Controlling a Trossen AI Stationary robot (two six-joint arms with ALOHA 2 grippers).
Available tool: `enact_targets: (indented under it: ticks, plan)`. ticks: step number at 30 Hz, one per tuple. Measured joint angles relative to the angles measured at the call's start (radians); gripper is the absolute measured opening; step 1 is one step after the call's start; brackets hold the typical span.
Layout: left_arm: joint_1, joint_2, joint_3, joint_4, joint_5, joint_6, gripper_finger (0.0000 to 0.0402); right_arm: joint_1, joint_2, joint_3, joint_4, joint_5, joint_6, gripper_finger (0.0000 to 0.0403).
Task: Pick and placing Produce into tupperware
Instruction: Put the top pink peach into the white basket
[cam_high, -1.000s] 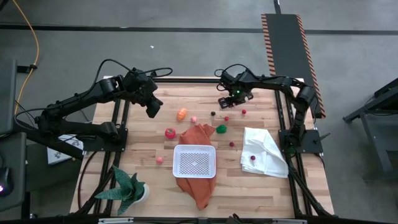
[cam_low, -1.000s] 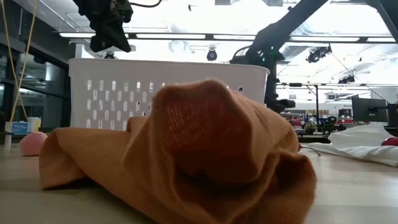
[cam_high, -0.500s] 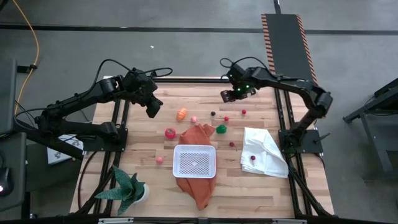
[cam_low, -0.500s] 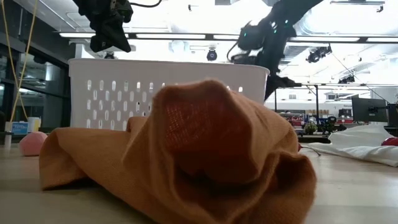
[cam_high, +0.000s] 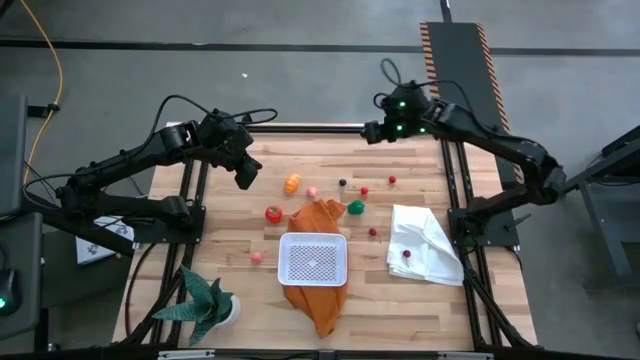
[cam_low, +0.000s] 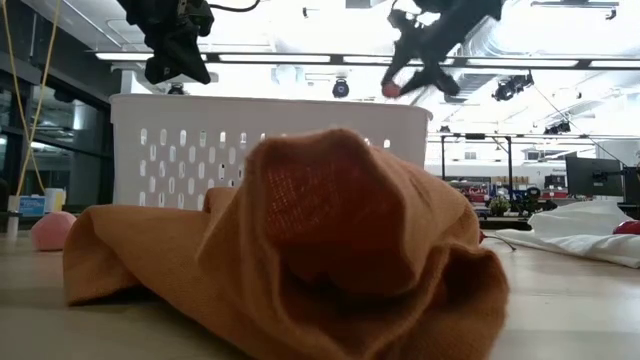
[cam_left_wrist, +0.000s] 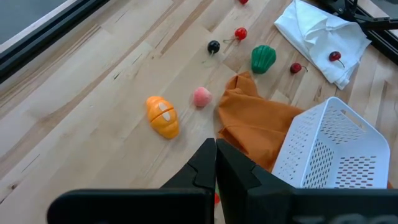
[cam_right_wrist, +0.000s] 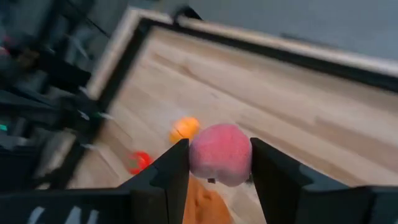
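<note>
A small round pink toy fruit is clamped between the fingers of the right gripper, held high over the far edge of the wooden table. In the low view the pink piece is seen well above the white perforated plastic container, which sits on a crumpled orange cloth at mid-table. The left gripper is poised above the table with fingers pressed together, empty, near an orange toy fruit.
</note>
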Motion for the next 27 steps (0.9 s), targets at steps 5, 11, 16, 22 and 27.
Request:
enact_targets:
  ticks: [5,11,16,22,27]
  plan:
    - [0.000,0.000,0.000,0.000,0.000,0.000,0.0001,0.000,-0.050,0.000,0.077,-0.001,0.000,0.0142]
    - [0.000,0.000,0.000,0.000,0.000,0.000,0.0001,0.000,-0.087,0.000,0.122,-0.011,-0.006,0.0142]
    - [0.000,0.000,0.000,0.002,0.000,0.000,0.0001,0.000,-0.106,0.000,0.152,-0.067,-0.024,0.0142]
    - [0.000,0.000,0.000,0.009,0.034,0.000,0.0001,0.002,-0.124,0.000,0.239,-0.186,-0.056,0.0142]
    - [0.000,0.000,0.000,0.046,0.076,0.000,0.0001,0.016,-0.139,0.000,0.334,-0.312,-0.082,0.0142]
